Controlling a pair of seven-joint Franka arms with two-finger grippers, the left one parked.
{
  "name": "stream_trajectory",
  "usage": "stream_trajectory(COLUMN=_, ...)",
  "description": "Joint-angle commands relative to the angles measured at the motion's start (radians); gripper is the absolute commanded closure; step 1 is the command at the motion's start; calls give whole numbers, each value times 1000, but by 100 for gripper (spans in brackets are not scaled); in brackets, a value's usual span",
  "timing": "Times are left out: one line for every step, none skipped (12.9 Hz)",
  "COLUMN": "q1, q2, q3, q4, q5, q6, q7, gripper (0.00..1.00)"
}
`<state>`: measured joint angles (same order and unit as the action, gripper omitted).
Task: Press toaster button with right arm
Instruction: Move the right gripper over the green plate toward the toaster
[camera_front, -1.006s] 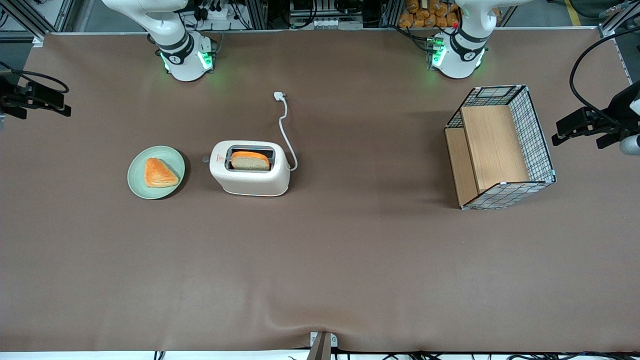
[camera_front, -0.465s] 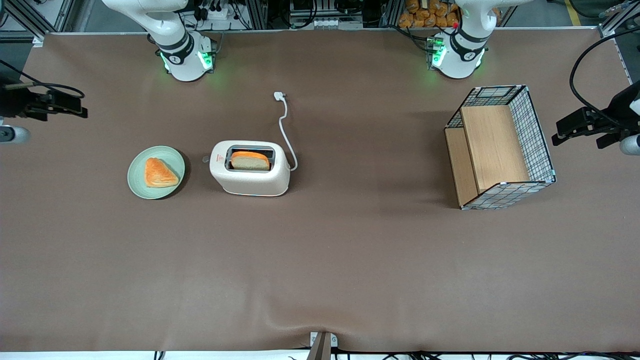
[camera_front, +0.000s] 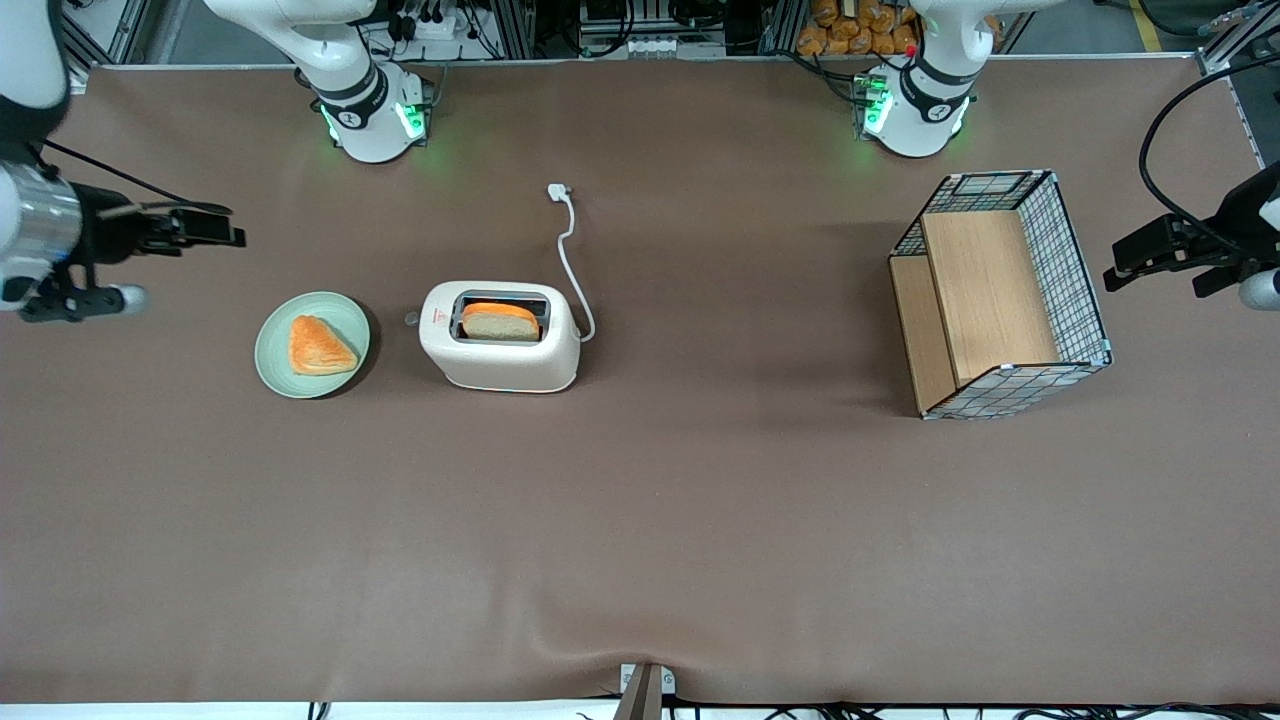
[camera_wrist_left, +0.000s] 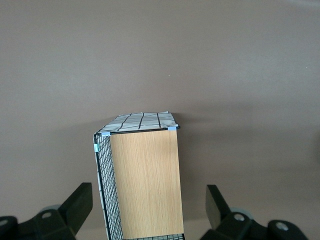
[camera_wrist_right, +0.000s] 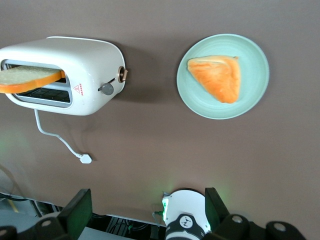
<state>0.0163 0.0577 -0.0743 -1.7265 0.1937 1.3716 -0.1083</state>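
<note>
The white toaster (camera_front: 500, 345) stands mid-table with a bread slice (camera_front: 498, 320) in one slot. Its small grey button (camera_front: 411, 319) juts from the narrow end face that looks toward the green plate. The right wrist view also shows the toaster (camera_wrist_right: 75, 65) and the button (camera_wrist_right: 106, 89), with a brownish knob beside it. My right gripper (camera_front: 222, 230) hovers above the table at the working arm's end, farther from the front camera than the plate and well apart from the toaster. The gripper (camera_wrist_right: 145, 212) is open, with nothing between its fingers (camera_wrist_right: 75, 210).
A green plate (camera_front: 275, 365) with a triangular pastry (camera_front: 318, 346) lies beside the toaster's button end. The toaster's white cord (camera_front: 570, 250) trails toward the arm bases. A wire-mesh basket with wooden boards (camera_front: 1000, 295) sits toward the parked arm's end.
The right arm has swung in from the table's edge toward the plate and toaster, with its gripper leading. Toaster, plate and basket have not moved.
</note>
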Motion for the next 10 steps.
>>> stream_trajectory(q1=43, q2=-19, q3=4, q4=-94, q5=21, q6=53, q7=13, gripper=0)
stream_trajectory(q1=63, q2=-19, q3=4, q4=-123, q5=21, q6=73, q7=13, gripper=5)
stream_trajectory(q1=76, q2=-19, q3=4, q4=-155, q5=23, q6=99, q7=13, gripper=22)
stream_trajectory(q1=80, q2=-18, q3=4, q4=-185, q5=36, q6=131, q7=13, gripper=39)
stream_trajectory(q1=91, q2=-19, q3=4, q4=-215, q5=67, q6=165, q7=13, gripper=52)
stream_trajectory(q1=97, q2=-19, q3=4, q4=-243, q5=93, q6=196, q7=13, gripper=70)
stream_trajectory(q1=111, q2=-19, q3=4, q4=-266, q5=122, q6=231, q7=13, gripper=87)
stream_trajectory(q1=120, q2=-16, q3=4, q4=-278, q5=142, q6=257, q7=13, gripper=99)
stream_trajectory(q1=123, q2=-4, q3=4, q4=-285, q5=157, q6=271, q7=13, gripper=100)
stream_trajectory(q1=125, q2=5, q3=4, q4=-285, q5=179, q6=280, q7=13, gripper=100)
